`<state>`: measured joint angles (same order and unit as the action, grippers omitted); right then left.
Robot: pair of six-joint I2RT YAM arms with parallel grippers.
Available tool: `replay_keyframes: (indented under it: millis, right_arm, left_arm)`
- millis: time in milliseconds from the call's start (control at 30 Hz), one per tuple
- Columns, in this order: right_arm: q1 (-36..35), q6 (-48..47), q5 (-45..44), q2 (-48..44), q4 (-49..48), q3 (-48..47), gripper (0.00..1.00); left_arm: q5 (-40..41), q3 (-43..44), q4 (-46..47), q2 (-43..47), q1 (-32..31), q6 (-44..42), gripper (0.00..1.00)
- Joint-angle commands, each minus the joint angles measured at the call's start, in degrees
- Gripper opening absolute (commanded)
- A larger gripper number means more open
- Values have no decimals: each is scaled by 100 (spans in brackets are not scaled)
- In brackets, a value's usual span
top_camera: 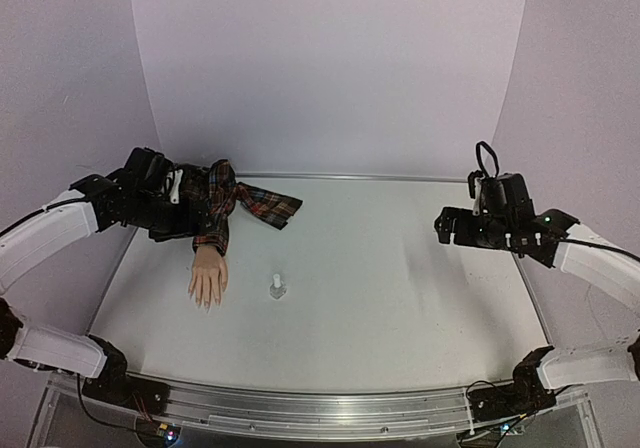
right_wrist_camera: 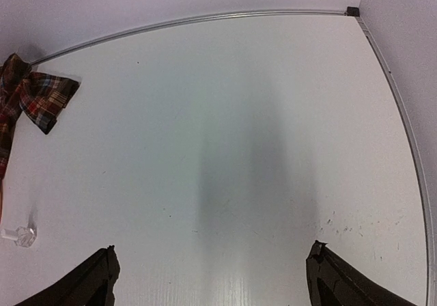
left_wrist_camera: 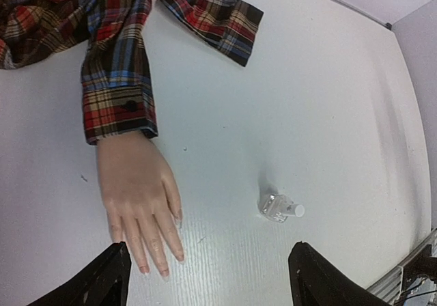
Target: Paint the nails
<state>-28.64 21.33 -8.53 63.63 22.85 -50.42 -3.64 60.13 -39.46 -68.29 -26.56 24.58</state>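
Top external: white table (top_camera: 400, 288), lilac walls (top_camera: 330, 68)

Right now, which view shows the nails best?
Left wrist: the hand lies close below, nails plainly visible. Top external shows the hand small, nails indistinct. Right wrist shows none.

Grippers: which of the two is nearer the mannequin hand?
The left gripper: it hangs close by the mannequin hand, while the right gripper is across the table.

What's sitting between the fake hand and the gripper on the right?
Only a small clear bottle, near the hand; the rest is bare table, seen from the top camera.
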Motion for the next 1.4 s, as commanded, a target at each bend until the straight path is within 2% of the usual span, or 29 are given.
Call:
replay_keyframes:
  millis: [0,167,267,367,400,467,600,667,767,833,967,1133,1367]
  right_arm:
    - [-29,-193,342,-245,-657,212,98]
    - [-30,-136,326,-512,-1331,761,98]
    - [-21,-138,221,-327,-1419,776,97]
    - [-21,-269,382,118,-1156,461,85]
    - [-22,-288,524,210,-1051,377,86]
    - [-22,-324,910,252,-1088,375,97]
    - [-30,-293,1277,42,-1450,602,98]
    - [-34,-185,897,-159,-1531,729,98]
    - [-34,19,-168,-320,-1536,877,98]
    - [-28,-376,22,-117,-1500,807,98]
    - [-30,-494,-55,442,-657,235,98]
    - [-56,-399,663,170,-1101,508,98]
    - [-617,-413,546,42,-1289,480,98]
  left_arm:
    - [130,-146,526,-334,-538,331,83]
    - [216,-238,870,-785,-1252,600,82]
    - [294,-178,1040,-1140,-1694,727,81]
    - [312,16,1122,-1569,-2104,762,79]
    - [312,85,1146,-1710,-2223,764,78]
    - [311,216,1172,-1982,-2360,777,77]
    - [312,543,1169,-2566,-2452,711,72]
    - [316,761,1142,-2827,-2468,642,70]
    - [633,1001,1024,-3104,-2473,547,64]
    - [732,1137,932,-3272,-2474,497,61]
    - [788,1234,870,-3446,-2470,465,54]
    - [832,1212,922,-3499,-2471,481,47]
    - [868,1199,877,-3603,-2478,472,35]
